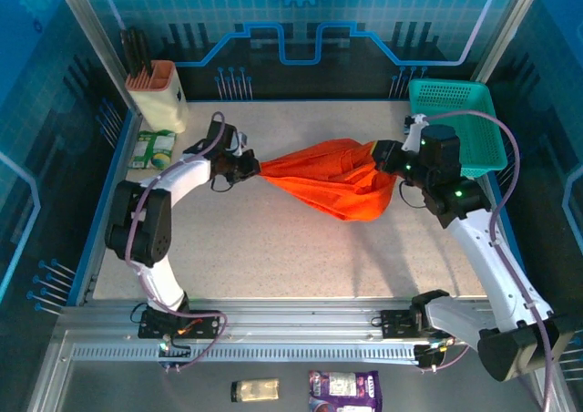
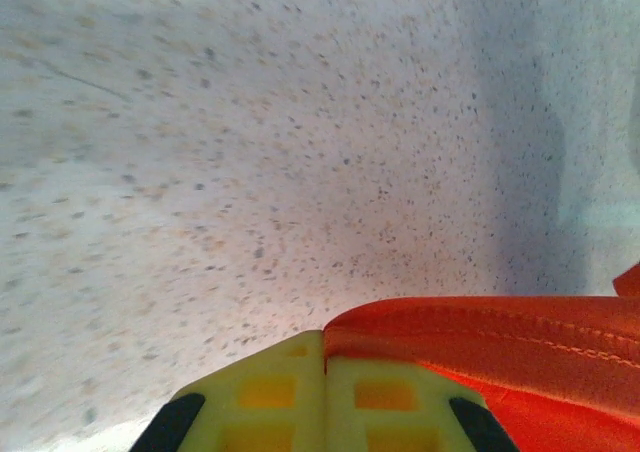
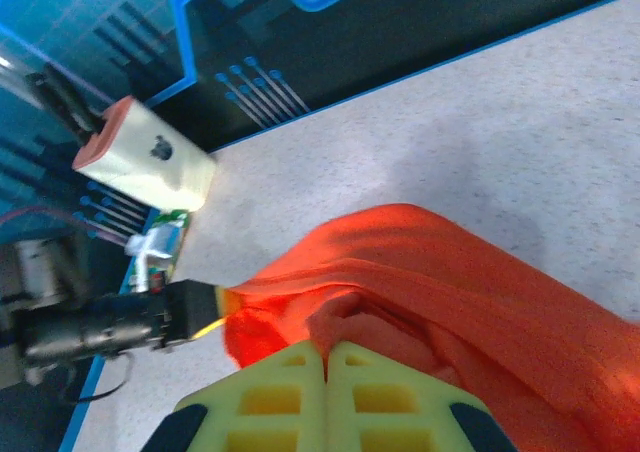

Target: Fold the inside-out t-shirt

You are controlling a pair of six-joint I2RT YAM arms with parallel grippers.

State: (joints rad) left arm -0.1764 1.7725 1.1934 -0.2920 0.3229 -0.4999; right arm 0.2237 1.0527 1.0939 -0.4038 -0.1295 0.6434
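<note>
- Hands are both shut on orange cloth: the left hand (image 1: pixel 251 167) has its yellow pads pressed together over a stitched edge of the t-shirt (image 1: pixel 332 180), and the right hand (image 1: pixel 383 155) pinches a bunched fold at the other end.
- Seen from above, the left hand sits at the shirt's 9 o'clock and the right hand at its 3 o'clock, their fingertips pointing toward each other.
- The t-shirt hangs stretched between the two. It is drawn to a narrow point at the left hand and widens into a loose pouch that sags toward 5 o'clock under the right hand.
- Whether the sagging part touches the speckled bench (image 1: pixel 273 257) cannot be told.
- The shirt lies in the far half of the bench, a little right of centre.
- A teal mesh basket (image 1: pixel 460 120) stands at the bench's 2 o'clock, just behind the right arm.
- A cream holder (image 1: pixel 162 97) with dark handles stands at 10 o'clock, with a green packet (image 1: pixel 152 148) just in front of it.
</note>
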